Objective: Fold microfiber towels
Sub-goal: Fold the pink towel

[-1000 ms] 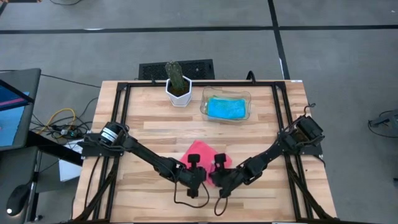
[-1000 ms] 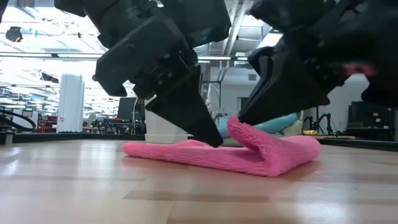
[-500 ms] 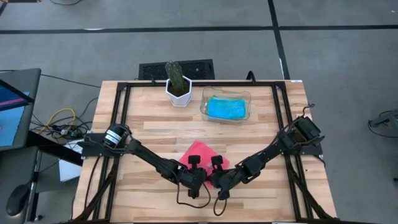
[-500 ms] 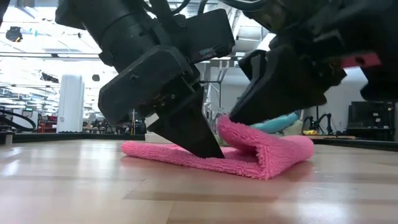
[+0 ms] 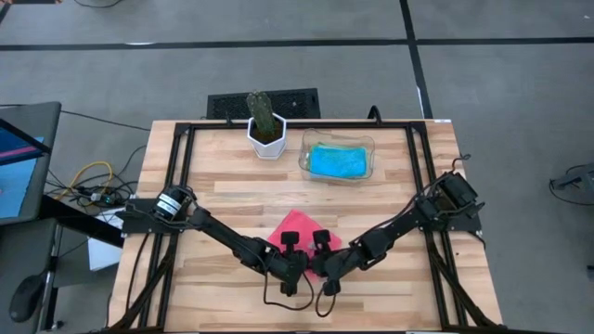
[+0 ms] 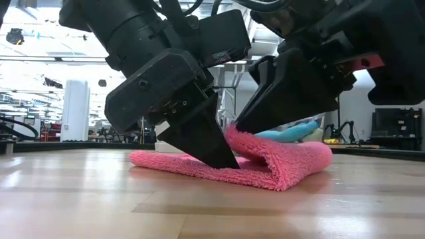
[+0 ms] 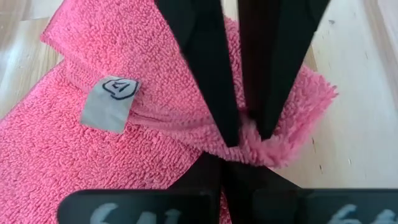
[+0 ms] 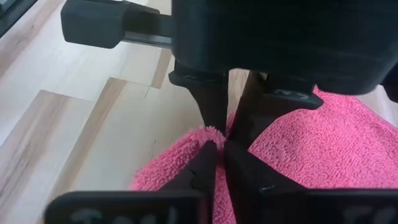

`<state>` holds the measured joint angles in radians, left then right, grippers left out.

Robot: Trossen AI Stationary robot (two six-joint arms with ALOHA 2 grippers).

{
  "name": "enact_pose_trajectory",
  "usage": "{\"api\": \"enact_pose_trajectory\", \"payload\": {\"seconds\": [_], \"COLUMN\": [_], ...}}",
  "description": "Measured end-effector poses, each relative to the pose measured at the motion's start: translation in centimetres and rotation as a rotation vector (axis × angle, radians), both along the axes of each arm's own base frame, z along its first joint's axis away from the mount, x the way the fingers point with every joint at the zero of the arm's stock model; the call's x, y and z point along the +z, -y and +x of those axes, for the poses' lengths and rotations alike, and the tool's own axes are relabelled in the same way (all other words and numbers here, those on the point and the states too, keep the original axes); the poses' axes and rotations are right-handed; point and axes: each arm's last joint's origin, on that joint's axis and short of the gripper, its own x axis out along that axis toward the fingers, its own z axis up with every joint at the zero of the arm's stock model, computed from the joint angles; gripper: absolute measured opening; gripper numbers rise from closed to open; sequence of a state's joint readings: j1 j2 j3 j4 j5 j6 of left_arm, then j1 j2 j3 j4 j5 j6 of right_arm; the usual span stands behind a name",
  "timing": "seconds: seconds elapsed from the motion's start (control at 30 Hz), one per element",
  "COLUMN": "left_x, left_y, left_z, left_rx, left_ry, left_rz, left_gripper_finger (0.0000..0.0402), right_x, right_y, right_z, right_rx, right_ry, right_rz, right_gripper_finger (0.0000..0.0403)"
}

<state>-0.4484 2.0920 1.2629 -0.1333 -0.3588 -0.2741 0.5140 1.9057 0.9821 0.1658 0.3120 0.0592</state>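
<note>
Lying low and centre in the high view, the pink towel [image 5: 300, 233] has one edge doubled over. The left gripper [image 6: 229, 162] pins it, fingers closed; the right gripper [image 6: 240, 126] pinches the fold (narrowly). Bare wood of the table [image 5: 223, 199] surrounds them.

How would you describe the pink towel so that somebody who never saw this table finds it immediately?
Start at the wooden table and go to its near edge, where the two dark arms meet. The pink towel lies flat there, partly folded, under both tools. It is the only pink cloth and lies loose on the wood, while the blue towel sits in the clear tray at the far side.
</note>
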Motion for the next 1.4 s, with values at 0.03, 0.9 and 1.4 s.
{"api": "enact_pose_trajectory", "payload": {"seconds": [0.03,0.9,1.4], "left_x": [0.0,-0.1,-0.2], "left_y": [0.0,0.0,0.0], "left_z": [0.0,-0.1,-0.1], "left_rx": [0.0,-0.005,0.004], "left_ry": [0.0,-0.009,-0.003], "left_rz": [0.0,0.003,0.014], "left_gripper_finger": [0.0,0.0,0.0], "right_x": [0.0,0.0,-5.6], "right_y": [0.0,-1.0,-1.8], "right_z": [0.0,-4.8,-3.3], "right_rx": [-0.001,-0.274,-0.298], "right_ry": [0.0,0.283,0.286], "right_rz": [0.0,0.011,0.063], "right_gripper_finger": [0.0073,0.0056,0.0034]}}
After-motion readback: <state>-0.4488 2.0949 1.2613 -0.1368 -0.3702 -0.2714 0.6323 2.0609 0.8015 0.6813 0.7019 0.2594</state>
